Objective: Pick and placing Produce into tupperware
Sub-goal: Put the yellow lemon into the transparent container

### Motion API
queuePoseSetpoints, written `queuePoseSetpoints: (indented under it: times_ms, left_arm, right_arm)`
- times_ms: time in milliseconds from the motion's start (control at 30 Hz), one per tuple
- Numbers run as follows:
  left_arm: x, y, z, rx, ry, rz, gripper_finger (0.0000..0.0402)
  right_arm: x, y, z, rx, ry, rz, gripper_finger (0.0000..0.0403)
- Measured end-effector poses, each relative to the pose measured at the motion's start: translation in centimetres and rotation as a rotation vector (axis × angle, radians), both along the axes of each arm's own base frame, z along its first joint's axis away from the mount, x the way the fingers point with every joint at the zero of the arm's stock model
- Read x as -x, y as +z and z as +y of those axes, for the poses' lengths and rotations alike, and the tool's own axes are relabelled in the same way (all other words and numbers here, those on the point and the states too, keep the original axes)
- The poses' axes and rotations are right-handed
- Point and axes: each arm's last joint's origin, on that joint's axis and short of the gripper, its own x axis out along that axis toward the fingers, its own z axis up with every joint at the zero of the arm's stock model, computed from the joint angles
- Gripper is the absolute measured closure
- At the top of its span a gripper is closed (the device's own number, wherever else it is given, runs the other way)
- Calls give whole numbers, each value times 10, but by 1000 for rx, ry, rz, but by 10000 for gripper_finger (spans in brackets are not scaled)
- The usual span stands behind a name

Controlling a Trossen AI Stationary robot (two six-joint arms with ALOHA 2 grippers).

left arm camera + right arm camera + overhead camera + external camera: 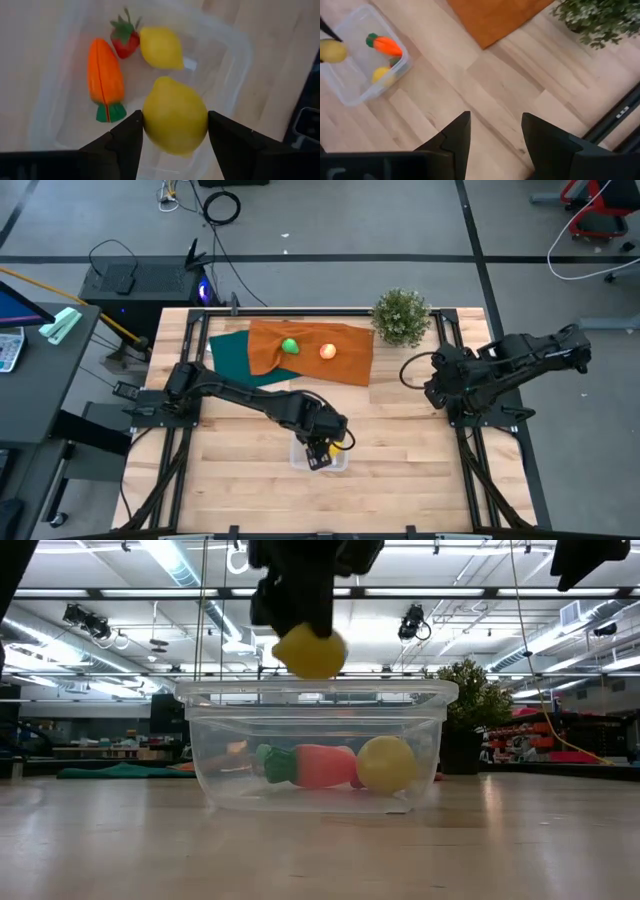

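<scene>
Left tool [175, 131] grips a lemon [175, 115] above the tupperware [316, 692] near the tabletop's front edge; release should be low, clear of the carrot [104, 77]; right tool [492, 131] idles open.

Both arms are dark, nearly black, built of chunky jointed segments. The left gripper [175, 137] has two broad, flat, matte charcoal fingers with angled edges. The right gripper [492, 137] shows matching wedge-shaped fingers. A black cable loops beside the right arm's gripper.

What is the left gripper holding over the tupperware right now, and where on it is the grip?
The left gripper holds a yellow lemon, pinched across its wide middle, above the tupperware. The right gripper holds nothing.
</scene>
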Motion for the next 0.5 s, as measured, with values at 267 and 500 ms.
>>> queuePoseSetpoints:
  times_ms: [267,500]
  left_arm:
    - [8,-38,6,-38,-27,69,196]
    - [10,-53,5,-31,-24,55,190]
  right_arm:
    - [-20,-7,19,-4,44,23,257]
    - [-39,-18,36,20,93,75,257]
